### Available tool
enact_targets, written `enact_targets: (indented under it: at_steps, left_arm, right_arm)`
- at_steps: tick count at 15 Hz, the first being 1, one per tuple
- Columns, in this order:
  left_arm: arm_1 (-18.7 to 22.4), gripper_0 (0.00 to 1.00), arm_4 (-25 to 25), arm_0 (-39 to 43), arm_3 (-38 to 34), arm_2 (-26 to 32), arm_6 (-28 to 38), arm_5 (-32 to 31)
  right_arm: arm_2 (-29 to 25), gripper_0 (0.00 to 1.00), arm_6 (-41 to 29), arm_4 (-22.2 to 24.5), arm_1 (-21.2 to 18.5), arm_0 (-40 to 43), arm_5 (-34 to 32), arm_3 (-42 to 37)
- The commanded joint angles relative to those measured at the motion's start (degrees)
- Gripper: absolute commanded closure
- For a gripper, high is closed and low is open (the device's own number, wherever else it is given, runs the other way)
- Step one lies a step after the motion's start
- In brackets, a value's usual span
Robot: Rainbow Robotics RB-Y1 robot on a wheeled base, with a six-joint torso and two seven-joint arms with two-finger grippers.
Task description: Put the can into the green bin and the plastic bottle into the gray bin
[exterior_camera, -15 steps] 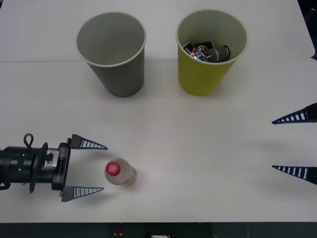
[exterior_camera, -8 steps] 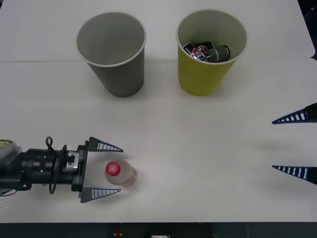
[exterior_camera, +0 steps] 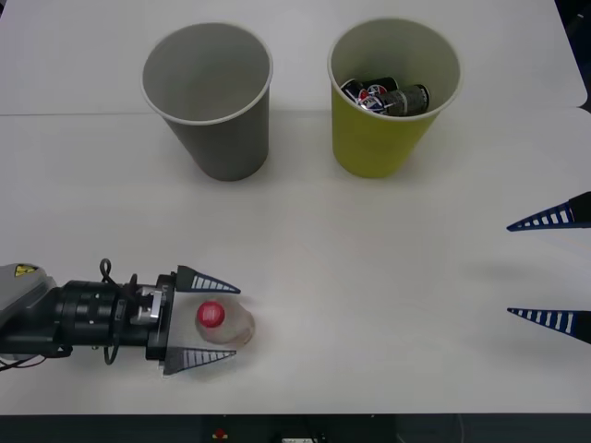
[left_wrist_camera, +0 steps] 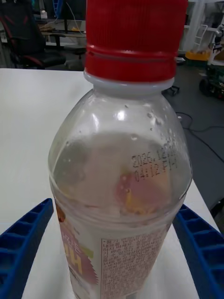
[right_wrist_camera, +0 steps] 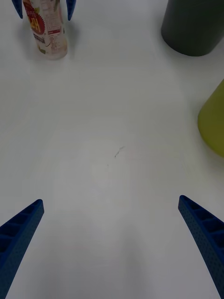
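The white desk (exterior_camera: pixel 305 249) carries the gray bin (exterior_camera: pixel 208 97) at far left and the green bin (exterior_camera: pixel 394 97) just right of it (dark cans (exterior_camera: pixel 386 96) lie inside the green one). At the near left the plastic bottle (exterior_camera: pixel 223 323) stands upright, red cap on top. The left gripper (exterior_camera: pixel 205 322) straddles it, blue fingers (left_wrist_camera: pixel 21 243) spread on either side and not pressing it, while the right gripper (exterior_camera: pixel 552 269) hangs open at the right edge, well apart.
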Motion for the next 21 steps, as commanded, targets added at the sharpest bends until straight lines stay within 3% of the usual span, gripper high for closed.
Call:
enact_targets:
  at_steps: [1,6,9,14,21]
  left_arm:
    - [-0.3,1.0,0.0,0.0,-0.1,0.0,0.1,0.5]
    - [-0.5,1.0,-0.1,-0.3,-0.2,-0.1,1.1,2.0]
    - [-0.5,1.0,-3.9,-0.4,-2.3,1.9,5.9,2.7]
    - [-0.5,1.0,-12.3,3.5,-8.5,11.1,16.5,2.7]
    - [-0.4,1.0,-24.7,16.0,-29.4,28.9,38.9,2.8]
  right_arm:
    - [0.0,0.0,0.0,0.0,0.0,0.0,0.0,0.0]
    - [0.0,0.0,0.0,0.0,0.0,0.0,0.0,0.0]
    - [0.0,0.0,0.0,0.0,0.0,0.0,0.0,0.0]
    - [0.0,0.0,0.0,0.0,0.0,0.0,0.0,0.0]
    - [0.0,0.0,0.0,0.0,0.0,0.0,0.0,0.0]
